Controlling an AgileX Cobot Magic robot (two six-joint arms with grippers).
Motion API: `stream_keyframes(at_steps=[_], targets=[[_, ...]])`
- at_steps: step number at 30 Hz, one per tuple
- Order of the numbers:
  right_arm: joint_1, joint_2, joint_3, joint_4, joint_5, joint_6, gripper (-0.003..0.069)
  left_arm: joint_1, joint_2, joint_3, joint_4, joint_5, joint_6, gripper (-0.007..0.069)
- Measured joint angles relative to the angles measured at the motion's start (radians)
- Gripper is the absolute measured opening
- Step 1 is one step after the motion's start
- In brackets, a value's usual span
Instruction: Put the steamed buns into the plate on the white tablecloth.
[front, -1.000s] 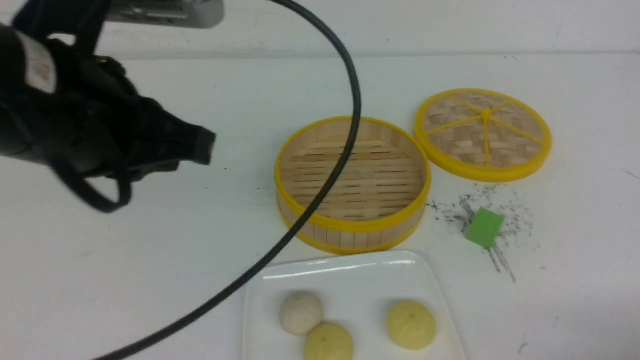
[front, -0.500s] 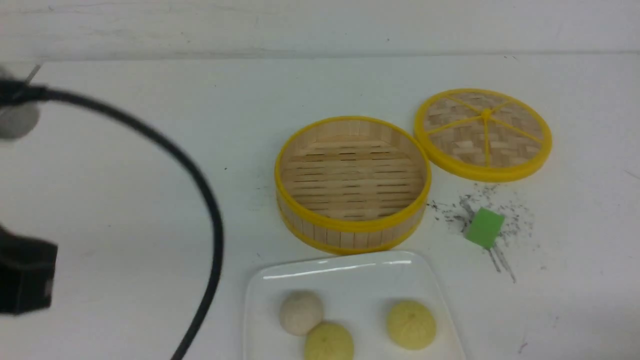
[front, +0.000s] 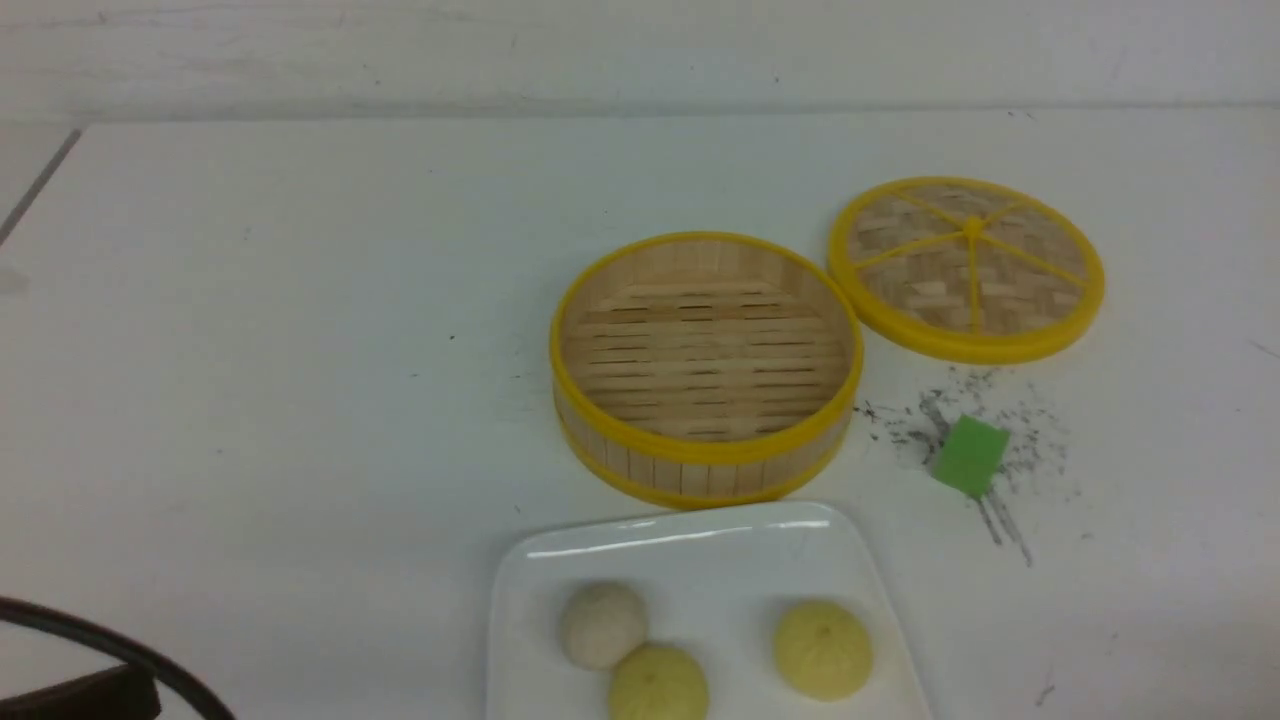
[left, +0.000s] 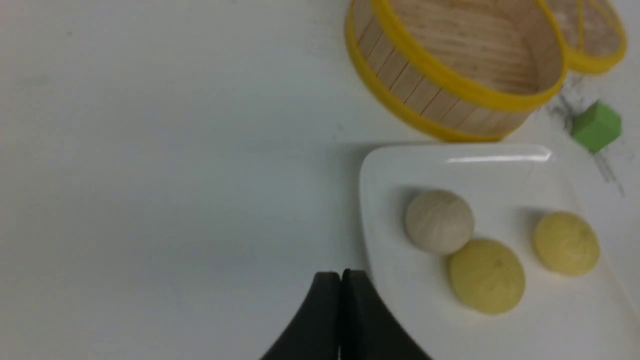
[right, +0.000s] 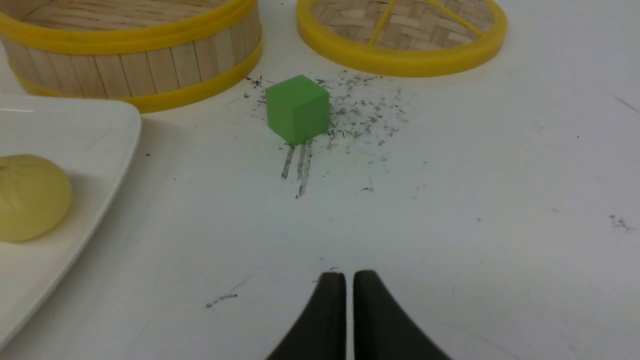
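Three steamed buns lie in the plate (front: 700, 548) on the white tablecloth (front: 300, 400): an off-white one (front: 602, 625) touching a pale yellow one (front: 657, 683), and another yellow one (front: 823, 649) apart to the right. The left wrist view shows my left gripper (left: 341, 274) shut and empty, over the cloth just outside the plate's rim (left: 367, 200). My right gripper (right: 349, 275) hangs over bare cloth short of the green cube. Its fingers are all but touching and hold nothing. One yellow bun (right: 30, 197) shows at that view's edge.
An empty bamboo steamer basket (front: 705, 365) stands behind the plate, its woven lid (front: 965, 268) lying flat to the right. A green cube (front: 969, 456) sits among grey scuff marks. A black cable and a dark arm part (front: 90, 680) show at the bottom-left corner.
The left arm and its cable have swung from the upper left down and out of the front view, leaving only a bit at the bottom-left corner. Buns and plate have not moved.
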Motion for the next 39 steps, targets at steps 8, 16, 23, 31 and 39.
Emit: stream_keyframes(at_steps=[8, 16, 23, 31, 39], targets=[[0.0, 0.0, 0.0, 0.0, 0.0, 0.0, 0.0057, 0.0, 0.0, 0.053, 0.021, -0.192, -0.01, 0.002], [0.0, 0.0, 0.0, 0.0, 0.0, 0.0, 0.0062, 0.0, 0.0, 0.054, 0.08, -0.164, -0.01, 0.0023], [0.0, 0.0, 0.0, 0.0, 0.0, 0.0, 0.0072, 0.0, 0.0, 0.055, 0.073, -0.16, -0.01, 0.0033], [0.0, 0.0, 0.0, 0.0, 0.0, 0.0, 0.0081, 0.037, -0.019, 0.176, 0.032, -0.369, -0.005, 0.0036], [0.0, 0.0, 0.0, 0.0, 0.0, 0.0, 0.009, 0.331, -0.181, 0.322, -0.116, -0.454, 0.331, 0.0039]])
